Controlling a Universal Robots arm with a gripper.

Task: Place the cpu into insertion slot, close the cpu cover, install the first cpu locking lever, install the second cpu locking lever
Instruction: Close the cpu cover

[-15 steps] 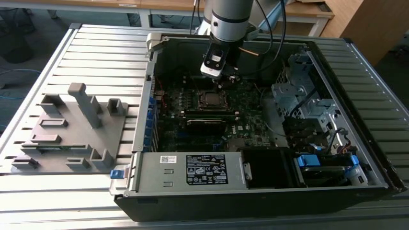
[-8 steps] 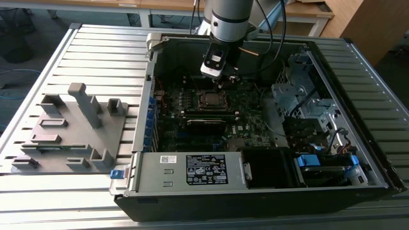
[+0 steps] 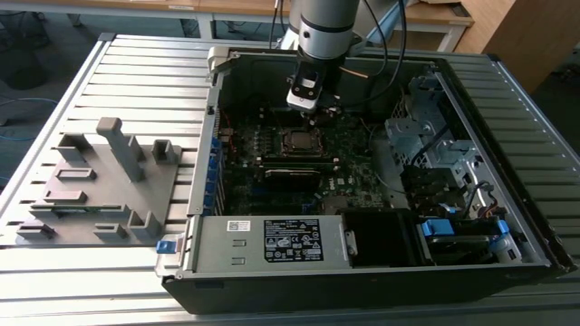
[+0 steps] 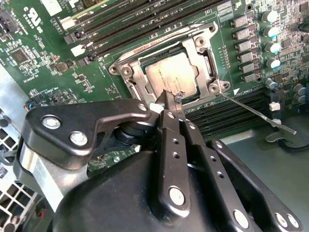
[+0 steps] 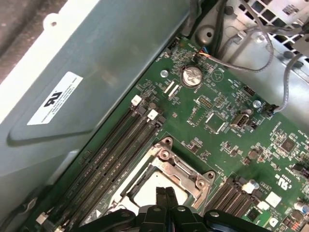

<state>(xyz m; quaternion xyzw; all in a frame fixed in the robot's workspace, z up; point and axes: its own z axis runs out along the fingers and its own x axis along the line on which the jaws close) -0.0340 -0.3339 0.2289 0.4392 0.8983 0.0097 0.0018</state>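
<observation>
The arm (image 3: 327, 27) is a silver-grey tube with a black band, black cables (image 3: 387, 47) alongside and a white block (image 3: 303, 92) at the wrist. Its pincer (image 4: 172, 99) is glossy black, made of linked bars pinned with round silver screws (image 4: 78, 138) and tapering to two slim fingers (image 4: 170, 130).

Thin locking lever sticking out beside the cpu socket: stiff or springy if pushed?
Likely springy: the locking lever is a long thin metal rod, free at its outer end, so it would probably flex before it swings. Probably slippery too, being bare shiny metal; the shut gripper could slide off it.
</observation>
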